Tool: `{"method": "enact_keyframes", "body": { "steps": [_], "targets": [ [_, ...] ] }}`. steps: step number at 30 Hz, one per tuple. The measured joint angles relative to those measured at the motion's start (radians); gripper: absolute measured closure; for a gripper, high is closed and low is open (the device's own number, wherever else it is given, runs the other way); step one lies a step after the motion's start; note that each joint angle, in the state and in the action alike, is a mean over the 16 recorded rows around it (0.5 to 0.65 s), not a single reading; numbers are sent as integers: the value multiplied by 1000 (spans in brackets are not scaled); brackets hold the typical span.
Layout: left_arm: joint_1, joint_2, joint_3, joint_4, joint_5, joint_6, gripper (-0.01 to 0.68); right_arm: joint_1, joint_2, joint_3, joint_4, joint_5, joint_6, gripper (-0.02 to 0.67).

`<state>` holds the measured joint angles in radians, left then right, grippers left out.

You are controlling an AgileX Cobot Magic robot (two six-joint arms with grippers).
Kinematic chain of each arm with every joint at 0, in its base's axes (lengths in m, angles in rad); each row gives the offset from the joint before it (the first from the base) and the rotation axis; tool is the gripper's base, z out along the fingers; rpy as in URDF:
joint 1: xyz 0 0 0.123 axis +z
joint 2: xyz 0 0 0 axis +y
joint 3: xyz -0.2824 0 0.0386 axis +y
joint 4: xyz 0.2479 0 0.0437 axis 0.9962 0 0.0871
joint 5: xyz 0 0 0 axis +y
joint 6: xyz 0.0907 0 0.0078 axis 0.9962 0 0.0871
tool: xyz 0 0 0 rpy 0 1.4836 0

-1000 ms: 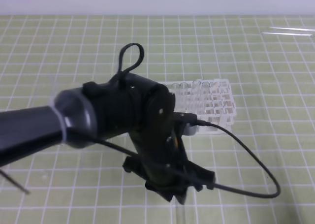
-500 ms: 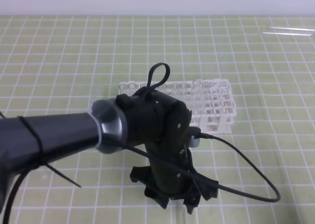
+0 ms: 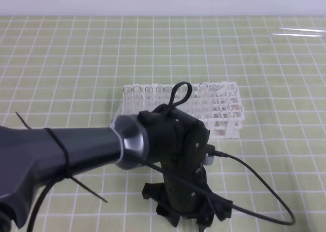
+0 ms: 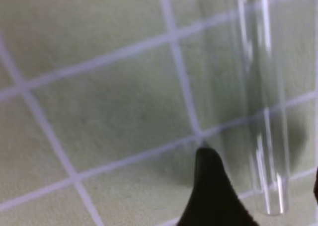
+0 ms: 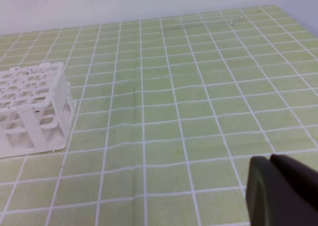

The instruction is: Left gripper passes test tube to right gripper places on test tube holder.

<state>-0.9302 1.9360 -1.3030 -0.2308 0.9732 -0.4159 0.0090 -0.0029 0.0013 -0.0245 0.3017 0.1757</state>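
Green mat [image 5: 164,112]: bare squares right of rack [image 5: 31,107].
Test tube [image 4: 266,112]: lying flat between left claw [image 4: 258,186] fingers, spread wide.
Right claw [image 5: 283,191]: closed.

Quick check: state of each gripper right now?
Left gripper: jaws open around the test tube on the mat, not gripping.
Right gripper: shut, empty.

high: overhead, far | left wrist: close, downward | right wrist: low, oblique

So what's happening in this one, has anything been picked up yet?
Not yet. The left pincer is low over the green grid mat, open, with the test tube lying on the mat between its fingers, not gripped. The right pincer is shut and holds nothing. The white rack waits behind the left arm.
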Motion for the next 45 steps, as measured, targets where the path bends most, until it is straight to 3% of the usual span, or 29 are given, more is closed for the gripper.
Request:
{"method": "enact_keyframes", "body": {
  "steps": [4,20,34,45],
  "targets": [
    [-7,15,-2,5,3,-8,325,0,0,0,0,0,0,666],
    [-13,-5,-1,38,6,-24,561,0,0,0,0,0,0,666],
    [-75,-304,84,301,-125,-21,573,0,0,0,0,0,0,666],
    [-138,-664,434,491,-441,-21,569,0,0,0,0,0,0,666]
  ]
}}
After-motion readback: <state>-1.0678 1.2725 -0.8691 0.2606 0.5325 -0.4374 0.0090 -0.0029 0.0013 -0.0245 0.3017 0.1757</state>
